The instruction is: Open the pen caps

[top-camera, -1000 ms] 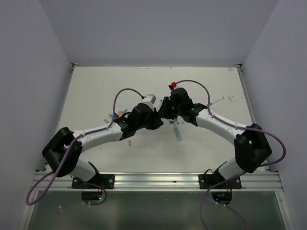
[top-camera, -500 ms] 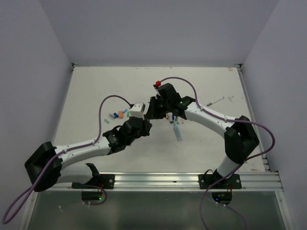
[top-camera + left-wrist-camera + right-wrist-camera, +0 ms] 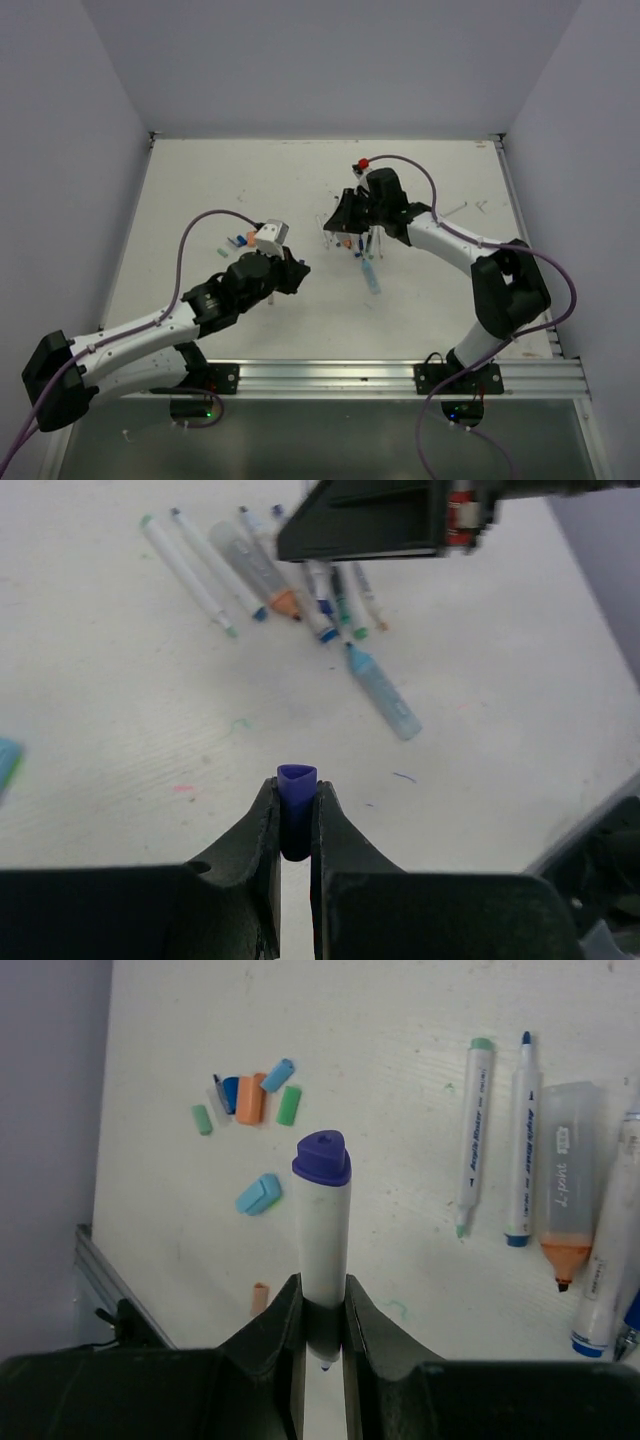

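Note:
My left gripper is shut on a small dark blue pen cap and holds it above the table; in the top view it is at the middle left. My right gripper is shut on a white-barrelled pen with a purple end, its bare tip showing between the jaws. In the top view the right gripper is above the pile of pens. Several loose caps in orange, blue and green lie together, also seen in the top view.
Uncapped pens lie side by side with a fat orange-tipped marker. A light blue marker lies apart from them. A light blue cap and a pinkish cap lie alone. The right arm hangs over the pens.
The two grippers were close together a second ago. My left gripper has drawn back toward the near left with the blue cap; my right gripper has kept the pen and shifted slightly.

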Robot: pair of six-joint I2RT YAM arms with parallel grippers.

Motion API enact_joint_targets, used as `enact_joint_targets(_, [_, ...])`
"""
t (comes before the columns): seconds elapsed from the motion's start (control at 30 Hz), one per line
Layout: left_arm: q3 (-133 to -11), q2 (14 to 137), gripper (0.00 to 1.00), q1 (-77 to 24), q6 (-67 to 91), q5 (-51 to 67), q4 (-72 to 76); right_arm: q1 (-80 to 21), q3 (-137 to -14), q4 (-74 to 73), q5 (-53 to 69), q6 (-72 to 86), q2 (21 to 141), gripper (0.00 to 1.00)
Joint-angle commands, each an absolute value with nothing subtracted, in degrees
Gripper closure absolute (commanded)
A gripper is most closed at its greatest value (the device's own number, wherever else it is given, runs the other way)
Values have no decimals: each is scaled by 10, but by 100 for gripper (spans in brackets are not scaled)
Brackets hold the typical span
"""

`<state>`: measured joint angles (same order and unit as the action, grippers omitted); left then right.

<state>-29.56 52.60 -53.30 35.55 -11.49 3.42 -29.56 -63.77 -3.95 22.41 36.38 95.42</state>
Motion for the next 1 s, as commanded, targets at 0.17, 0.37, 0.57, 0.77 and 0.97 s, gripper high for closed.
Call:
enact_joint_targets(0.17, [-413,713,100,-528,411,-312,-191,-285,-728,-316,-66,247,925,100])
enact_joint_targets(0.37, [-417,772,100,-520,424,-291,-176,-252,-710,-351,-119,206,940,100])
enact_joint_targets(0.57, [-424,799,100,-502,426,-308,-192,-225,-693,-347,-117,189,979,100])
enact_joint_targets(0.77, [-427,824,100,-488,437,-337,-211,-214,-682,-324,-88,189,1008,100])
enact_joint_targets(0.97, [-424,840,89,-476,437,-336,-204,-203,-688,-316,-83,186,1040,100])
